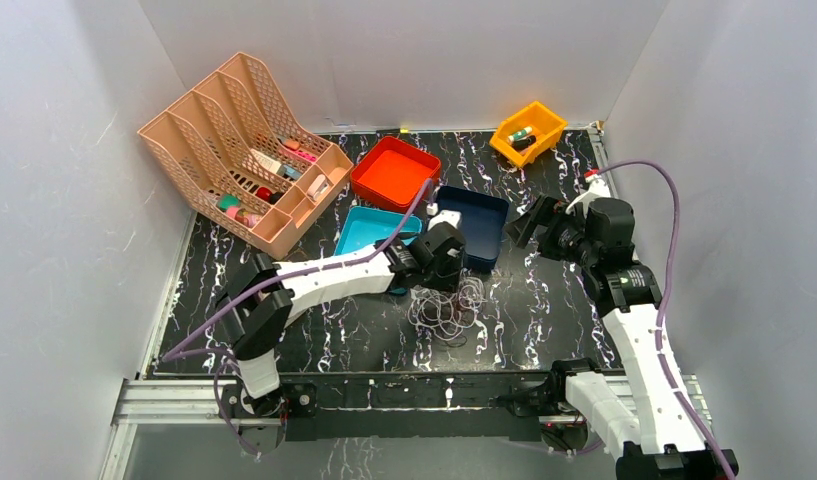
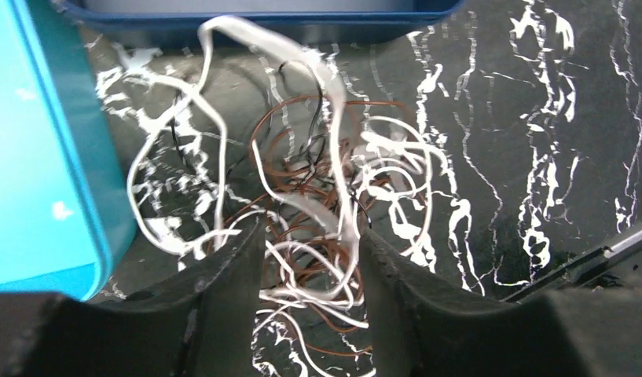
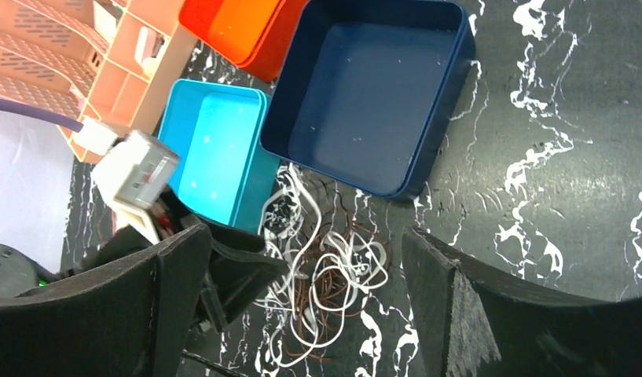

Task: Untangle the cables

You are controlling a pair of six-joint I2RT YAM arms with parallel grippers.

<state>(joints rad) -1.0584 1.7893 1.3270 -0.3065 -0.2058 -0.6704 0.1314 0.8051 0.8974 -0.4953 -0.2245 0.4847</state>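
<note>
The cables [image 1: 444, 312] lie in one tangled heap on the black marbled table, in front of the teal and navy trays. In the left wrist view, white loops [image 2: 168, 149], reddish-brown coils [image 2: 290, 169] and a thin black strand [image 2: 317, 110] are interwoven. My left gripper [image 1: 448, 285] is low over the heap's far edge. Its jaws [image 2: 309, 239] are open, with white and brown strands lying between them. My right gripper [image 1: 529, 222] hangs open and empty above the table, right of the navy tray. It looks down on the heap [image 3: 333, 275].
A navy tray [image 1: 484, 205], a teal tray [image 1: 362, 228] and a red tray [image 1: 369, 180] stand just behind the heap. A pink desk organiser [image 1: 199, 120] with small items is at the back left. A yellow bin [image 1: 544, 118] is at the back right.
</note>
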